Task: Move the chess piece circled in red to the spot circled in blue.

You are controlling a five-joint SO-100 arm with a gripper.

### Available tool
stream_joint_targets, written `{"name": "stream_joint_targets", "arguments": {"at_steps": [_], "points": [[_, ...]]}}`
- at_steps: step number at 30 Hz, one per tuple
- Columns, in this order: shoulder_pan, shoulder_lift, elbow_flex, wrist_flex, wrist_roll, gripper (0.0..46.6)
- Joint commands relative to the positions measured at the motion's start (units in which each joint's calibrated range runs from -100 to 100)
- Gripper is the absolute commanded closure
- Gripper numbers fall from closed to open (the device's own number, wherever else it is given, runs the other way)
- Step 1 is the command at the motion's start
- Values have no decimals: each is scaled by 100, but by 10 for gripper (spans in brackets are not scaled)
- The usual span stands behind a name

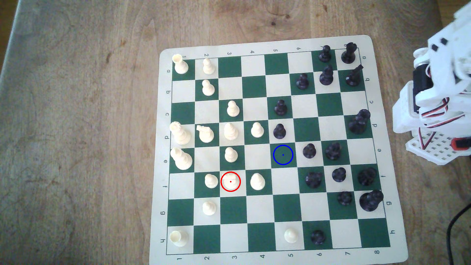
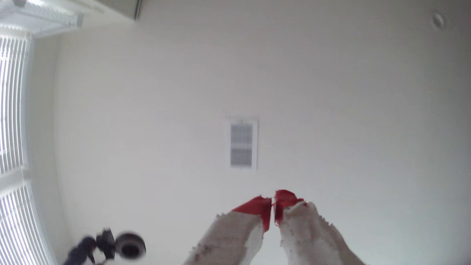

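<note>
White ceiling is showing behind the gripper (image 2: 273, 211), which is pointing up with red tips nearly touching, holding nothing at all.

The spot circled in blue (image 1: 283, 154) is a bare green square, yet it is hemmed in: a black pawn (image 1: 279, 131) stands on the square toward the board's far edge and another black pawn (image 1: 309, 150) on the square toward the exterior view's right. The cream squares on its other two sides are bare. The chess piece circled in red (image 1: 230, 181) is flanked closely by a cream pawn (image 1: 211, 181) and a cream piece (image 1: 257, 181), with another cream pawn (image 1: 231, 154) just beyond. The green square toward the board's (image 1: 382, 132) near edge lies open.
</note>
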Motion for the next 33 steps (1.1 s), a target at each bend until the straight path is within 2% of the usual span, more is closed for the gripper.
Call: {"name": "stream_joint_targets", "arguments": {"at_steps": [1, 4, 9, 12, 14, 17, 21, 26, 27, 30, 33], "points": [[-10, -3, 117, 1445, -29, 464], [-2, -3, 117, 1765, -34, 464], [178, -3, 117, 3976, -39, 464], [334, -3, 90, 4385, -44, 454], [373, -3, 27, 5311, -44, 464], [256, -3, -28, 5917, -49, 464], [-198, 90, -980, 8448, 78, 454], [-667, 1194, -1950, 9619, 122, 461], [-738, 1899, -2503, 9987, 39, 457], [-800, 2781, -3056, 10053, -20, 453], [-933, 3885, -3781, 10143, -195, 453]]}}
